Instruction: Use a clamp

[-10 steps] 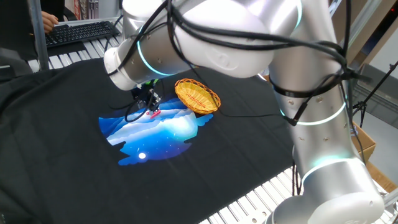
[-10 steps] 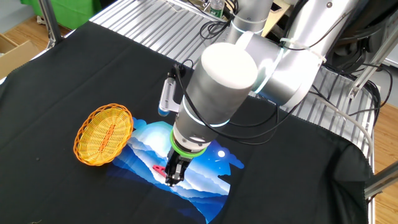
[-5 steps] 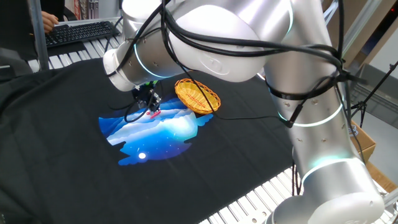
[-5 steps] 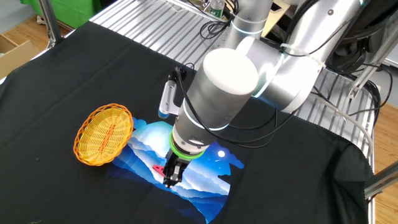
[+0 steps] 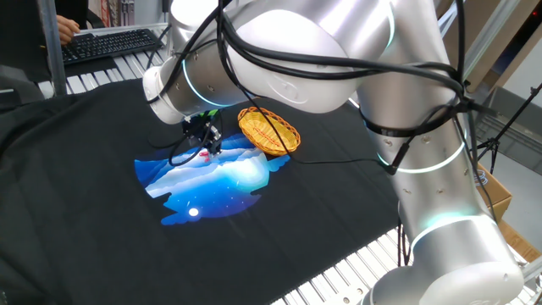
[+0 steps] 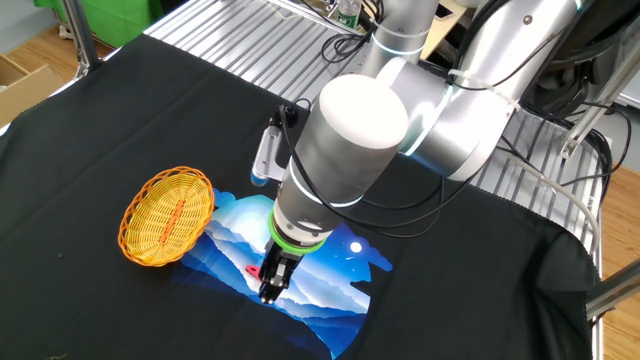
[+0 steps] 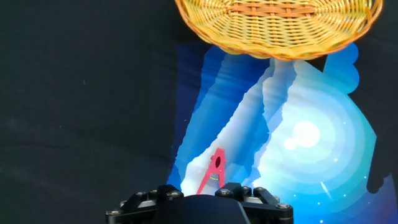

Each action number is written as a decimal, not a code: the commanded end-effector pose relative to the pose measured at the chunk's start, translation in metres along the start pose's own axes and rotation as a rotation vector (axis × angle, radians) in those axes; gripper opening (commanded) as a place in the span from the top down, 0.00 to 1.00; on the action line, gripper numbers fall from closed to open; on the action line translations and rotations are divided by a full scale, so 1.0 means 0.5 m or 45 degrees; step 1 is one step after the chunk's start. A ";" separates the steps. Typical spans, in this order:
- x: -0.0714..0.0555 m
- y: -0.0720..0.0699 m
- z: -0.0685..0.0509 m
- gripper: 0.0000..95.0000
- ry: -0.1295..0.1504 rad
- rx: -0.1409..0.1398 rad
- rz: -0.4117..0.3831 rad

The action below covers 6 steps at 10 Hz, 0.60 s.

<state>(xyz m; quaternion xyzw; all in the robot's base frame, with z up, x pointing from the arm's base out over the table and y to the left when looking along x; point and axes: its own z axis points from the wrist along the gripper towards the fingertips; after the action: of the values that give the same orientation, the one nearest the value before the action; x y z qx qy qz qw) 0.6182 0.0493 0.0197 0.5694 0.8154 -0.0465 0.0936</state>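
The clamp [image 7: 213, 171] is a small red-pink clip with its tip pointing toward the basket, over the blue printed picture on the black cloth. It also shows in one fixed view [image 5: 203, 155] and in the other fixed view [image 6: 253, 270]. My black gripper [image 7: 205, 188] is open just above its rear end, low over the cloth. The gripper also shows in both fixed views [image 5: 206, 146] [image 6: 271, 285]. The fingertips are hidden by the gripper body in the hand view.
A woven yellow basket [image 6: 166, 216] lies tilted at the edge of the blue print [image 5: 203, 182], just ahead of the clamp, and shows in the hand view [image 7: 280, 28]. A keyboard [image 5: 110, 42] sits beyond the cloth. My arm's large elbow [image 6: 350, 140] hangs over the cloth.
The gripper has barely moved. The basket has not moved.
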 end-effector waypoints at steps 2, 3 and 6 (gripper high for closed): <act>0.001 -0.004 0.001 0.40 0.005 0.003 0.047; 0.004 -0.008 0.002 0.40 0.005 0.003 0.056; 0.007 -0.017 0.005 0.40 -0.007 0.003 0.056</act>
<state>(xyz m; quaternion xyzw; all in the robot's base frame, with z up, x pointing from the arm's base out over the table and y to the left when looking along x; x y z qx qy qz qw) 0.6090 0.0491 0.0147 0.5876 0.8018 -0.0474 0.0977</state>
